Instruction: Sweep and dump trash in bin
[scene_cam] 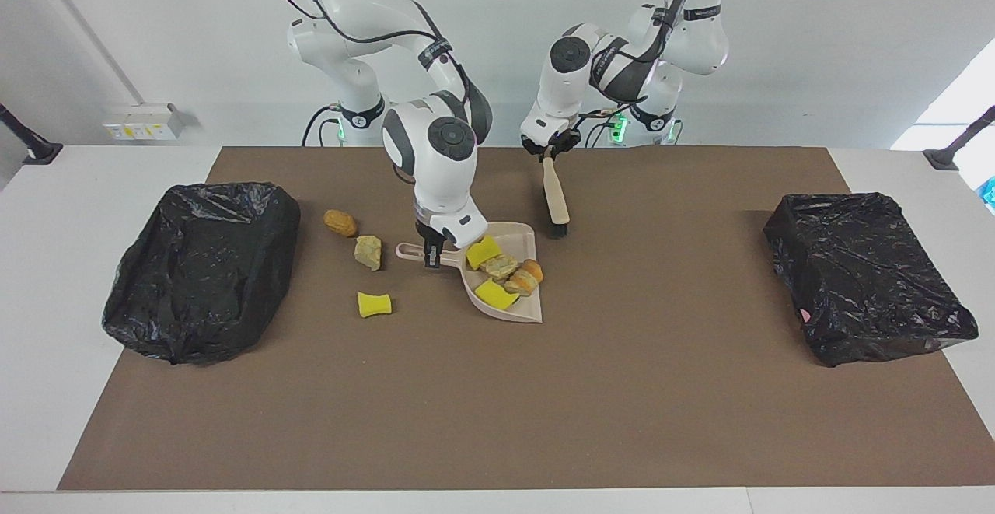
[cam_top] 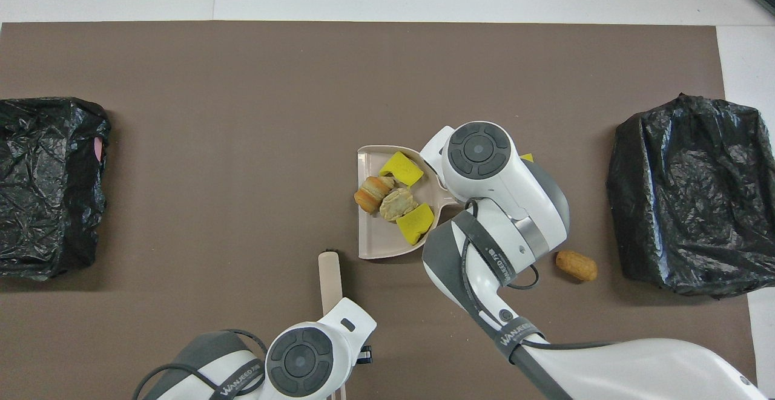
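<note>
- Right gripper [scene_cam: 431, 259], frame centre: clamped on dustpan [scene_cam: 525, 308] handle.
- Left gripper [scene_cam: 549, 150], upper centre: clamped on brush [scene_cam: 555, 195].
- Trash [scene_cam: 501, 267]: four pieces in dustpan; three pieces on bench [scene_cam: 544, 405], centre-left.

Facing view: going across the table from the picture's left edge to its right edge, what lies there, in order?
Black bin bag → bread chunk → rock-like lump → dustpan with scraps → brush → second black bin bag.
</note>
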You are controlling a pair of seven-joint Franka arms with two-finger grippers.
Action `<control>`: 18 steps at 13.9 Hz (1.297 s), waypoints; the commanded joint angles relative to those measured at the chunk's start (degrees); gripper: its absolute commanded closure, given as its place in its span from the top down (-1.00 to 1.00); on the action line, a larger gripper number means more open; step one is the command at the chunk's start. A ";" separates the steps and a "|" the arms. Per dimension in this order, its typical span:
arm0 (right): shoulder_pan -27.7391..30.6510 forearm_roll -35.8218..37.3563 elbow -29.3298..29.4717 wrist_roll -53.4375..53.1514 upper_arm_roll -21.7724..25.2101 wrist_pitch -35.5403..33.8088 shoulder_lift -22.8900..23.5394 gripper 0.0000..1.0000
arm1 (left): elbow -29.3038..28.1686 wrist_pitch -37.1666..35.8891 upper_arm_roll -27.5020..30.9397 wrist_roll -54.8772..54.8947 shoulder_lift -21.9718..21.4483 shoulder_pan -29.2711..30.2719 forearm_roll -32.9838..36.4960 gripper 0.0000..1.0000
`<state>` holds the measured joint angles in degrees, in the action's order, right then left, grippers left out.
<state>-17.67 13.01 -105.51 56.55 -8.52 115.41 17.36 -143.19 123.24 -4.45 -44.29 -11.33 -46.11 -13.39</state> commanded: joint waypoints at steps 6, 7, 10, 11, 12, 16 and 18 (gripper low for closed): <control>4.56 -0.96 -0.22 3.36 -0.53 -1.59 -5.49 -1.00 | -1.13 1.74 0.50 1.31 -0.63 0.59 -0.68 1.00; 6.22 -3.49 0.30 6.61 -0.53 -2.63 -6.37 -1.00 | -0.43 1.04 0.58 1.31 0.07 0.76 -0.67 1.00; 11.24 -5.98 3.02 15.06 -0.44 -5.97 -7.69 -1.00 | 2.99 0.68 0.76 2.35 1.22 7.06 -0.15 1.00; 12.90 -5.98 4.34 17.16 -0.44 -6.85 -7.70 -1.00 | 4.66 -0.01 0.76 3.67 1.22 9.87 0.03 1.00; 14.75 -5.98 6.27 19.80 -0.44 -8.43 -7.78 -1.00 | 6.59 -1.06 0.76 5.16 1.22 13.12 0.20 1.00; 21.25 -5.98 11.90 28.77 -0.09 -13.61 -7.70 -1.00 | 15.19 -9.48 0.76 14.81 0.78 25.08 2.57 1.00; 25.03 -5.80 12.61 32.55 -0.18 -14.68 -7.78 -1.00 | 19.60 -15.38 0.76 22.71 0.87 30.09 4.59 1.00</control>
<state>3.90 8.22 -94.59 84.81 -8.09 102.67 9.44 -128.40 113.65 -2.98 -27.08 -11.09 -20.12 -10.82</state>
